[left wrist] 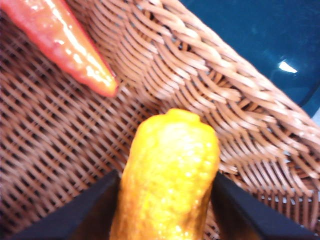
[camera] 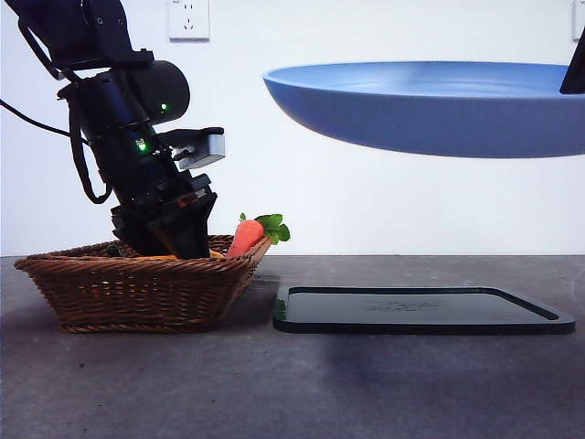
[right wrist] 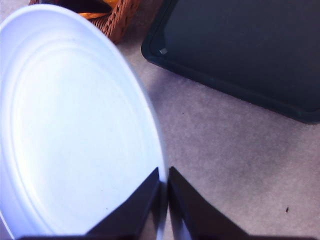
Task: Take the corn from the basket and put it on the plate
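Currently the left gripper [left wrist: 165, 200] is gripping the bumpy yellow-orange corn cob [left wrist: 167, 175] between its jaws, down inside the brown woven wicker basket [camera: 137, 288]. Lifting and placing are remaining. The right gripper [right wrist: 164, 200] is pinching the round blue plate's [camera: 430, 105] rim, holding it aloft above the flat black tray [camera: 420, 309].
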### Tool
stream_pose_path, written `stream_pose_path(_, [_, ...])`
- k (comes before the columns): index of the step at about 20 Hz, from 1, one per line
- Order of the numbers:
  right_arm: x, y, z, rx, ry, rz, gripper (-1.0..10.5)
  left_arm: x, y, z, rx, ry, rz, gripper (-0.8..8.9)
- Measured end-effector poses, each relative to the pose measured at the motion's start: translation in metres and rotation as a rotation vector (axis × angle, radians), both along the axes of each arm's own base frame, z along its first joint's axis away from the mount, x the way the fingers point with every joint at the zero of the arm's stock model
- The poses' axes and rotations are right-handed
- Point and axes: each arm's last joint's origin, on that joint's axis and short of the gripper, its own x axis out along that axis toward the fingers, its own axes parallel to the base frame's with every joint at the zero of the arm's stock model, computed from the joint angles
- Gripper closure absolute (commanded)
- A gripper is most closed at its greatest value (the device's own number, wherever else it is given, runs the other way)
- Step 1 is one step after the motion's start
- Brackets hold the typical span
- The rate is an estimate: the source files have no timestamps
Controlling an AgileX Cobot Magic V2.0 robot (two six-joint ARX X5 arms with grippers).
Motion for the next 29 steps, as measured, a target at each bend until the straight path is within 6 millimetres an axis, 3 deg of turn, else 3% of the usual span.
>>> stream_pose_path(6, [0.000,0.000,0.000,0.001,-0.004,0.000,9.4,0.000,0.000,0.001,0.007,0.006,0.003,5.95])
stream_pose_path(9, [0.000,0.000,0.000,0.001,-0.005,0.000,9.4,0.002,-0.001,0.011,0.011,0.020,0.013,5.95])
stream_pose_path(15, [0.010,0.001,0.000,-0.002,-0.035,-0.024,9.4,0.013,-0.008,0.086,-0.104,-0.001,-0.010,5.95])
stream_pose_path(19, [0.035,0.005,-0.016,-0.036,0.026,-0.064,9.4,0.006,-0.011,0.137,-0.288,0.061,-0.091,5.95])
stream_pose_path(22, [0.063,0.010,-0.037,-0.034,0.079,-0.084,9.4,-0.002,-0.016,0.162,-0.443,0.111,-0.180,5.95])
stream_pose_path(25, [0.091,0.016,-0.057,0.025,0.109,-0.106,9.4,-0.012,-0.031,0.164,-0.462,0.149,-0.231,5.95])
stream_pose_path(29, [0.106,0.021,-0.066,0.119,0.135,-0.116,9.4,-0.027,-0.059,0.160,-0.391,0.129,-0.302,5.95])
